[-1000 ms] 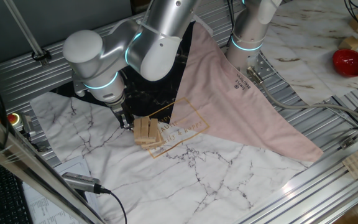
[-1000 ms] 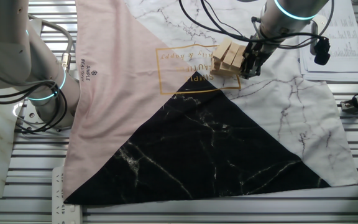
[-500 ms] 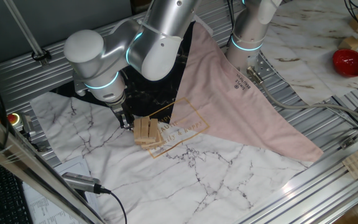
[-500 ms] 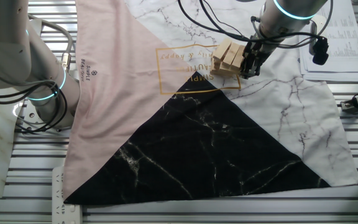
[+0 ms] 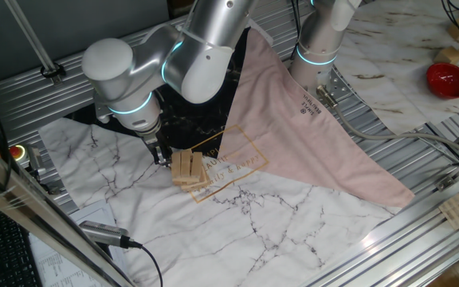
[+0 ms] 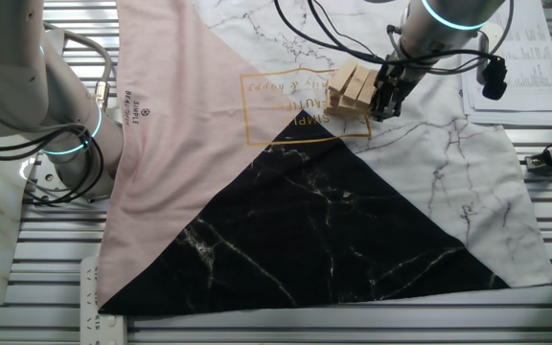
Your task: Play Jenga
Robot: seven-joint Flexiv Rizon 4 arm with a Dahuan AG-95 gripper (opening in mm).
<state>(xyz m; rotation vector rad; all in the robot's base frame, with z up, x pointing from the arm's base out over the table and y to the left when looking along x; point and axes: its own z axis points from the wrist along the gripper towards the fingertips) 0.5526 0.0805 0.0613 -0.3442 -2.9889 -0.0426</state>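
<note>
No change over last second: my gripper (image 5: 162, 156) parked against Jenga (image 5: 188, 169) side, mid-counter. Jaws' gap unreadable. Push or grasp seems stalled.

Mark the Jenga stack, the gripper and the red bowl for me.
Jenga stack (image 5: 187, 169), one fixed view, top blocks.
Gripper (image 6: 384, 103), the other fixed view, between its fingertips.
Red bowl (image 5: 449, 80), one fixed view, its outer wall.

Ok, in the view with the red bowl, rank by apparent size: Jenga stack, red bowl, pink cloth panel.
1. Pink cloth panel, by far the largest.
2. Jenga stack and red bowl look about alike; the bowl sits farther from the camera, so no firm ranking.
</note>
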